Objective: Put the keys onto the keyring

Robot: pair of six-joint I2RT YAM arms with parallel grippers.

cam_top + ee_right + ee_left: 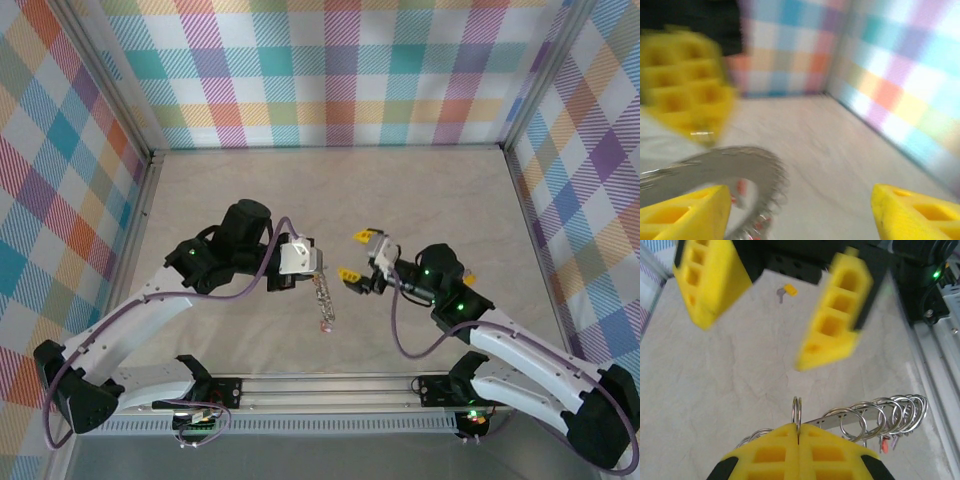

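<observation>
- The keyring (865, 412), a row of shiny loops, hangs above the table (420, 190).
- The left gripper (798, 435) holds it, with yellow fingers pressed tight on one loop.
- A small red key (885, 444) shows just under the loops.
- The right gripper (356, 254) is just beside the keyring, fingers spread wide, holding nothing.
- A yellow key (787, 290) lies on the table, well apart.

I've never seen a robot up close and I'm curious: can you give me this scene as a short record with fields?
Left gripper: shut, pinching the keyring
Right gripper: open, empty, facing the left one
Keyring: silvery coil of rings hanging from that gripper
Red key: apparently hanging on the coil's far end
Yellow key: loose on the table
</observation>
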